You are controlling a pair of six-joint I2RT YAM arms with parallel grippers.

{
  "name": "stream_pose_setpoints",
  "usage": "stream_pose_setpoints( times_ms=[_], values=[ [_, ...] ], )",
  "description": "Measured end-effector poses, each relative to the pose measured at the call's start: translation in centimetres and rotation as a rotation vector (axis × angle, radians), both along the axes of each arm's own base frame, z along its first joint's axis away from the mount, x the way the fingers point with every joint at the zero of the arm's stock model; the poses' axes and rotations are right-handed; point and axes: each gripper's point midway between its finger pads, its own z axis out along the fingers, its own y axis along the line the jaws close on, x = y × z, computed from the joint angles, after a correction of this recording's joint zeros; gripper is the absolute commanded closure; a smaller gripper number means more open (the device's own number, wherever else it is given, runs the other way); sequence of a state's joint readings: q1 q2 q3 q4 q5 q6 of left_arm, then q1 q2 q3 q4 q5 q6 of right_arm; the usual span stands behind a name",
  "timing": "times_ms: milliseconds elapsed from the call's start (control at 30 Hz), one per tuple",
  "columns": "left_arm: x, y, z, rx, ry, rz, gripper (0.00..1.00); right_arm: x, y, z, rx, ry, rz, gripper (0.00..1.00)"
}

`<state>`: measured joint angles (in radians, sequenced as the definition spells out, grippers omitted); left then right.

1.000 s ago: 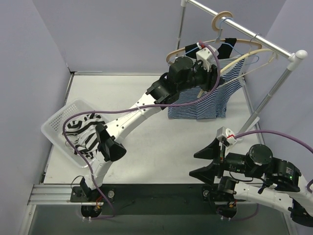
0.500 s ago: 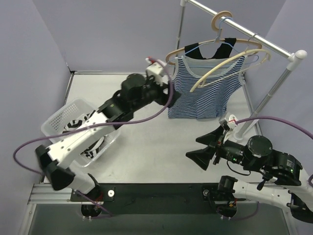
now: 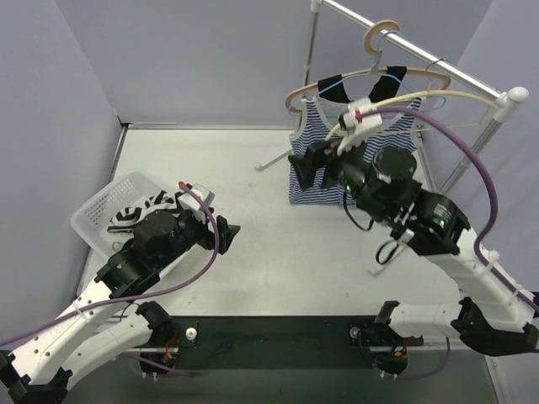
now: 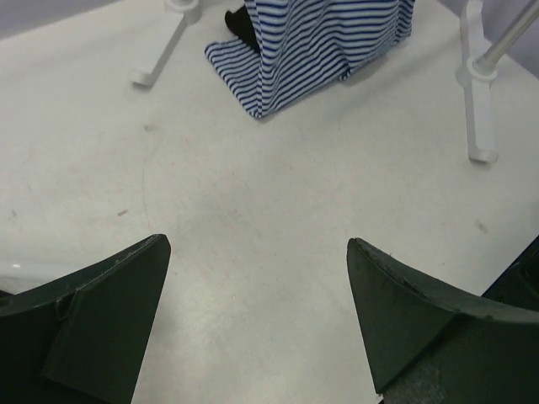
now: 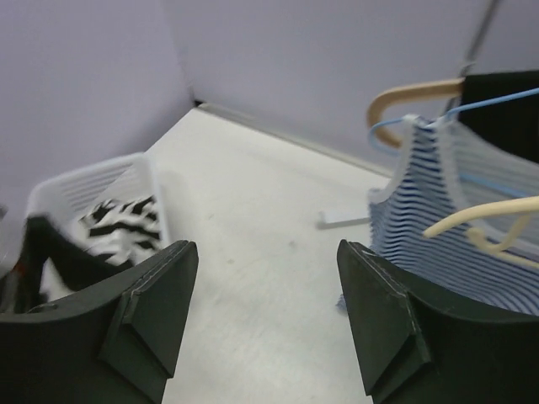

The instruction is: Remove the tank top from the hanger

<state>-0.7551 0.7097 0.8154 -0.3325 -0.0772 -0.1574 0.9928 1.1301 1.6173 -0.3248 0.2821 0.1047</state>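
The blue-and-white striped tank top [image 3: 304, 187] hangs on a blue wire hanger [image 3: 418, 76] from the rack rod [image 3: 421, 54]. Its hem touches the table. My right gripper [image 3: 310, 164] is open and empty, raised just in front of the top's left side and not touching it. In the right wrist view the top [image 5: 438, 236] is at the right, past the right gripper [image 5: 267, 248]. My left gripper [image 3: 221, 217] is open and empty, well above the table beside the basket. In the left wrist view the left gripper [image 4: 257, 244] faces the top's hem [image 4: 312, 42].
A white basket [image 3: 104, 202] with a zebra-print cloth [image 3: 135, 212] stands at the left. A cream hanger [image 3: 446, 95] and a wooden hanger [image 3: 335, 84] share the rod. The rack's post [image 3: 472, 151] and feet [image 4: 476, 93] stand at the right.
My left arm has pulled back from the hanging top to the near left by the basket. My right arm has risen from the near edge up to the tank top.
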Motion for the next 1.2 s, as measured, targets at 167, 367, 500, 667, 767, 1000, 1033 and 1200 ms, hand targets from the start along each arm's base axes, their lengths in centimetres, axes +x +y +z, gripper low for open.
stream_pose_setpoints(
  times_ms=[167,367,500,667,767,1000,1033,1200],
  values=[
    [-1.6,0.6,-3.8,0.040,0.067,-0.033,0.03,7.4,-3.1,2.6,-0.041,-0.059,-0.216,0.38],
    [-2.0,0.2,-3.9,0.030,0.078,-0.062,0.03,13.2,-7.5,3.5,-0.056,-0.068,-0.386,0.47],
    [-2.0,0.1,-4.0,0.024,0.092,-0.079,0.03,15.9,-10.2,4.3,-0.036,-0.065,-0.474,0.51],
    [-2.0,0.5,-4.3,0.027,0.110,-0.078,0.03,18.7,-12.6,3.7,-0.035,-0.040,-0.536,0.59],
    [-2.2,0.6,-4.1,0.018,0.104,-0.082,0.03,19.9,-13.3,2.9,-0.045,-0.023,-0.557,0.62],
    [-2.0,1.2,-3.4,0.001,0.086,-0.064,0.03,21.4,-13.9,1.4,-0.087,0.000,-0.578,0.62],
    [-2.0,1.3,-3.4,-0.001,0.084,-0.061,0.03,21.6,-14.0,1.3,-0.091,0.001,-0.581,0.62],
    [-2.0,1.4,-3.3,-0.004,0.082,-0.060,0.03,22.3,-15.4,1.4,-0.091,-0.008,-0.616,0.60]
  ],
)
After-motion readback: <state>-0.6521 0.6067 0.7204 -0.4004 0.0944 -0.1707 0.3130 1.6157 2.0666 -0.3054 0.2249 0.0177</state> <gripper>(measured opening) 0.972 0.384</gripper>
